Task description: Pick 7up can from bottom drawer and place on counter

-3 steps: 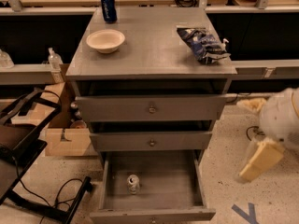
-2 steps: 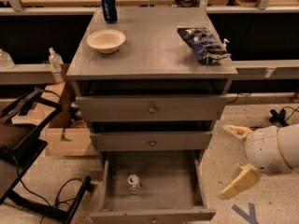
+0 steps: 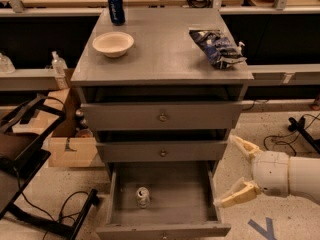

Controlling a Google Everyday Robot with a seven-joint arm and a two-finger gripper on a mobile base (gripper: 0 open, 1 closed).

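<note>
The gripper [image 3: 225, 170] hangs empty, its two fingers spread wide, just outside the right wall of the open bottom drawer [image 3: 165, 230]. The 7up can [image 3: 143, 197] stands upright on the drawer floor, left of the gripper and slightly lower, with that wall between them. The counter [image 3: 165, 59] lies above.

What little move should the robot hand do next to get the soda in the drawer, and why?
Probably swing the gripper left, over the open bottom drawer and toward the 7up can. The gripper hangs outside the drawer's right side with its fingers spread open, well apart from the can, which sits left of the drawer's middle. Nothing seems to block the way.
</note>
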